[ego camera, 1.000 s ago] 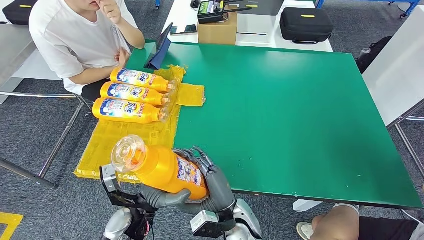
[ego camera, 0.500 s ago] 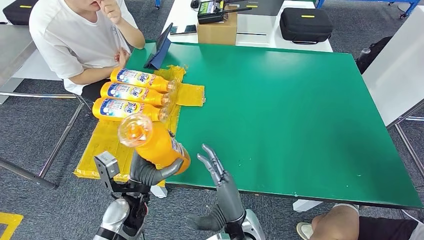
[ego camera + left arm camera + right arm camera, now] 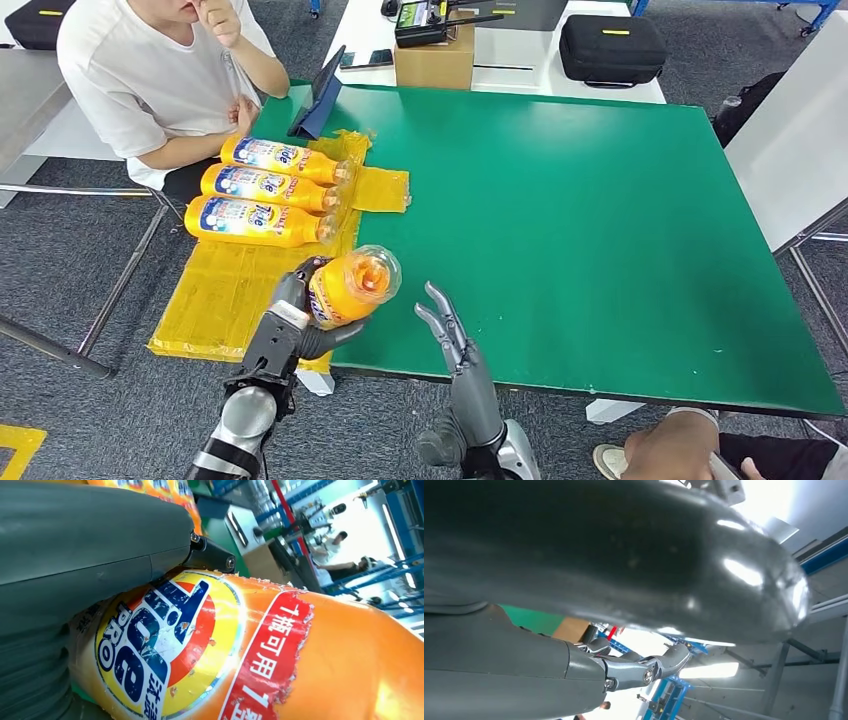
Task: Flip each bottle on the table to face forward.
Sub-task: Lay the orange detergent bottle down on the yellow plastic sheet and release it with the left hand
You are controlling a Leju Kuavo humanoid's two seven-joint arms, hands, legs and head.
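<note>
The robot's left hand grips an orange bottle above the table's near edge, clear cap toward the camera, fingers wrapped around the label and largely hidden behind it. The right hand stands beside it, fingers straight, apart, holding nothing. Three more bottles lie side by side on a yellow sheet beside a seated person, partly cut off.
</note>
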